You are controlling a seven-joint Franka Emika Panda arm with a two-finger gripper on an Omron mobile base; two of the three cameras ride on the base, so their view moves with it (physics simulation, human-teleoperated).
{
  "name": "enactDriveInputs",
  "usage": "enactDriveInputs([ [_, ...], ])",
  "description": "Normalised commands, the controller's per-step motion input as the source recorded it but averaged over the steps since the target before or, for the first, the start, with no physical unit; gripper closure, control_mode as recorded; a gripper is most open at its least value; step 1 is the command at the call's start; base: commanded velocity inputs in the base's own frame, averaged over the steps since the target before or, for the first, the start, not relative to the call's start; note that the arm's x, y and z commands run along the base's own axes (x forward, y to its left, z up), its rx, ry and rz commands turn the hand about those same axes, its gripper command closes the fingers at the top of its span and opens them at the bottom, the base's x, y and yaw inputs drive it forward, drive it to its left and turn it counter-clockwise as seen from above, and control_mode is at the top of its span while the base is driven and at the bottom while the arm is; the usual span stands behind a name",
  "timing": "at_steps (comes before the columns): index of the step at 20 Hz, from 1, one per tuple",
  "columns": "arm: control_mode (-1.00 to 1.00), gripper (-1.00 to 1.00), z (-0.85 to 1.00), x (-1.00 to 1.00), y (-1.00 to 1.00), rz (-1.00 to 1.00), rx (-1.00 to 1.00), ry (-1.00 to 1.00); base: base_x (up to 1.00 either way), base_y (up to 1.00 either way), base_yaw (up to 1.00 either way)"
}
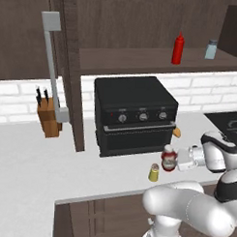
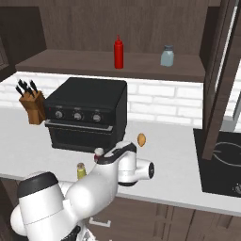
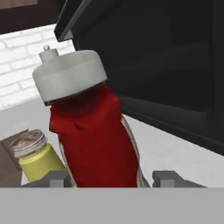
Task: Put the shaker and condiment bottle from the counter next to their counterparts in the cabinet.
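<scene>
The fingers (image 3: 111, 178) straddle the squat red white-capped condiment bottle (image 3: 96, 140) at centre frame — whether they pinch it yet I cannot tell. A skewed grip could topple it onto the small yellow shaker (image 3: 37, 158) just beside it at lower left — or drop it short of the dark wood cabinet shelf (image 1: 142, 61).

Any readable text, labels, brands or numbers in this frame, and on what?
None can be read.
Condiment bottle: no lettering shows on it.
Black countertop oven: three knobs, no legible markings.
Red squeeze bottle and pale blue shaker in the cabinet: too small to tell.
</scene>
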Motion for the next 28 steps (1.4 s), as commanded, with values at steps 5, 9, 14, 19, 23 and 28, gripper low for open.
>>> enactDriveInputs([
  [5, -1.0, 1.0, 0.55, 0.04, -0.2, -0.28, 0.06, 0.1, 0.0, 0.0, 0.0],
  [9, -1.0, 1.0, 0.7, 0.0, -0.26, -0.36, 0.05, 0.09, 0.0, 0.0, 0.0],
  [14, -1.0, 1.0, 0.61, -0.29, -0.17, -0.37, 0.04, 0.11, 0.0, 0.0, 0.0],
  [19, -1.0, 1.0, 0.76, -0.57, -0.19, -0.33, 0.07, 0.01, 0.0, 0.0, 0.0],
  [23, -1.0, 1.0, 0.95, -0.53, -0.03, -0.3, 0.03, 0.0, 0.0, 0.0, 0.0],
  [28, -1.0, 1.0, 1.0, -0.63, 0.0, -0.26, 0.02, 0.0, 0.0, 0.0, 0.0],
])
